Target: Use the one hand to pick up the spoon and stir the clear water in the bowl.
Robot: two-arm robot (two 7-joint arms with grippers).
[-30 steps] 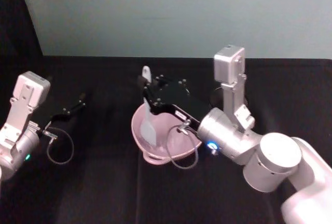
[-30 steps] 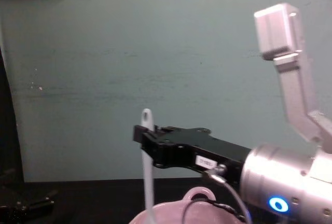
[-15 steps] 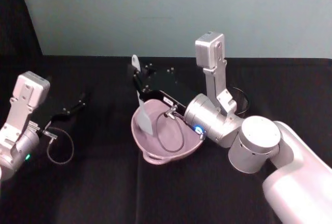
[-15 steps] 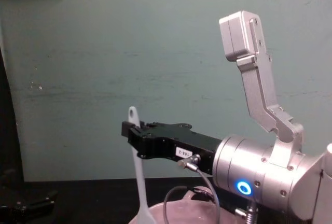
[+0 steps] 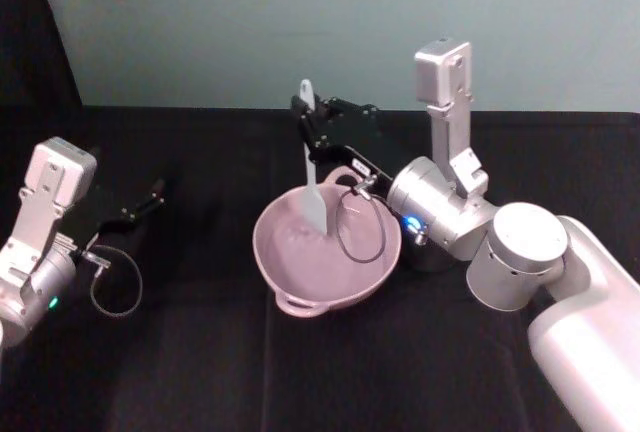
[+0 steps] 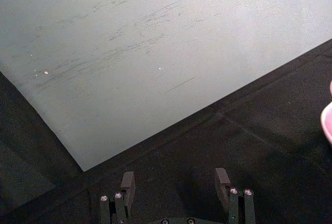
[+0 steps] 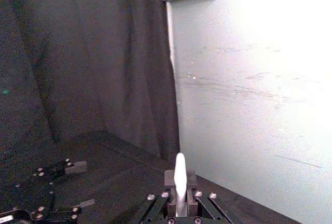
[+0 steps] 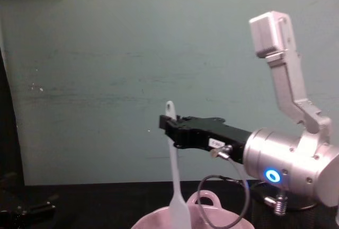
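Note:
The pale pink bowl (image 5: 283, 270) stands mid-table; its rim also shows in the chest view (image 8: 151, 219). My right gripper (image 5: 311, 124) reaches over the bowl's far side and is shut on the upper handle of the white spoon (image 5: 312, 167). The spoon hangs upright with its flat blade down inside the bowl. From the chest, the spoon (image 8: 173, 173) drops from the right gripper (image 8: 169, 124) into the bowl. In the right wrist view the spoon's handle end (image 7: 179, 180) sticks up between the shut fingers. I cannot make out the clear water. My left gripper (image 6: 175, 182) is open and parked at the far left (image 5: 150, 197).
A grey cable loop (image 5: 115, 292) hangs by the left arm. Another cable (image 5: 355, 237) curls from the right wrist over the bowl's rim. A pale green wall (image 5: 330, 22) closes the table's back edge. Black cloth covers the table (image 5: 200, 372).
The right gripper swung the spoon from the bowl's left rim to its far middle, after first sweeping left. The blade stayed inside the bowl. The left arm has not moved.

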